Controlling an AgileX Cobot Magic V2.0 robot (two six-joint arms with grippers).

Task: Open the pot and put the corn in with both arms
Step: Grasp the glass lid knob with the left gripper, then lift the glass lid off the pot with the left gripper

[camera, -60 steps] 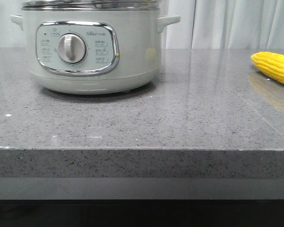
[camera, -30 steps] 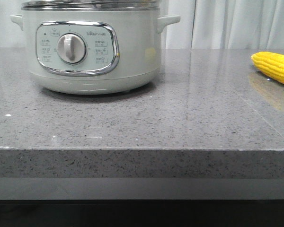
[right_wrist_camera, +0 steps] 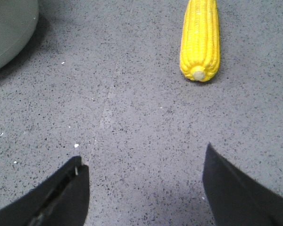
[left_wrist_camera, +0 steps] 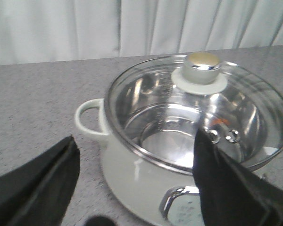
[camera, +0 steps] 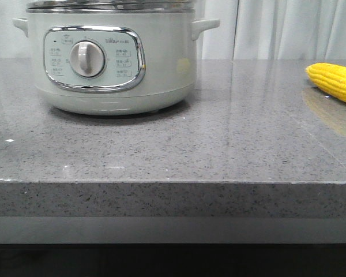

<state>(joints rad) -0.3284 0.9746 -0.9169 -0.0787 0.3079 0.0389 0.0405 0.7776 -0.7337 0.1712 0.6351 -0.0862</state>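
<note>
Nothing has shifted across the front views: pot and corn sit exactly where they sat a second ago.

The grey speckled desk (camera: 219,138) fills the front view, with pale curtains (camera: 288,29) behind it. The pot (camera: 106,57) stands at the far left of the desk, its chrome-framed panel and round dial (camera: 87,59) facing the camera, its upper part cut off by the frame edge. The corn (camera: 334,82) lies on the desk at the far right edge of that view, well apart from the pot, partly out of frame.

Neither arm shows in the front view; only the wrist cameras catch them. The left wrist view looks down on the pot (left_wrist_camera: 146,188) and shows what the front cannot: a glass lid (left_wrist_camera: 146,89) still seated on the steel rim, topped by a knob (left_wrist_camera: 203,67), with the shiny bowl visible through it. The left gripper (left_wrist_camera: 132,188) hangs before the pot, fingers (left_wrist_camera: 37,188) spread wide, holding nothing.

The right wrist view shows most of the corn (right_wrist_camera: 200,38) lying flat on the desk, and a corner of the pot (right_wrist_camera: 9,28). The right gripper (right_wrist_camera: 146,193) hovers short of the cob, fingers (right_wrist_camera: 61,195) wide apart, touching nothing.
</note>
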